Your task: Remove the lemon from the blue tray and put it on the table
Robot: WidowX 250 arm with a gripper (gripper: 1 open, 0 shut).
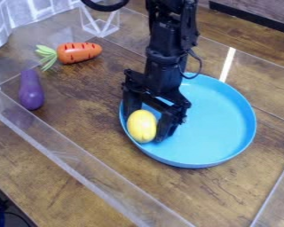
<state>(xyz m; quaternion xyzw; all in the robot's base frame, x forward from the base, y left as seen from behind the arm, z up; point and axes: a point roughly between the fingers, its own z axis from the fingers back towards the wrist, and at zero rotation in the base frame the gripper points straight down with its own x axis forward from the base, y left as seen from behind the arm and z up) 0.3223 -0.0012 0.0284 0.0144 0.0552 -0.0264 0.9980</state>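
A bright-yellow lemon (141, 126) lies in the left part of the round blue tray (222, 124), close to its rim. My black gripper (152, 113) points straight down over the lemon, open, with one finger on each side of the fruit and its tips down near the tray floor. The fingers straddle the lemon; I cannot tell whether they touch it. The tray rests on the dark wood-plank table (61, 182) between low clear panels.
A purple eggplant (32, 90) lies on the table at the left. An orange carrot (77, 52) with a green top lies behind it, at the upper left. Bare table shows in front of the tray and to its left.
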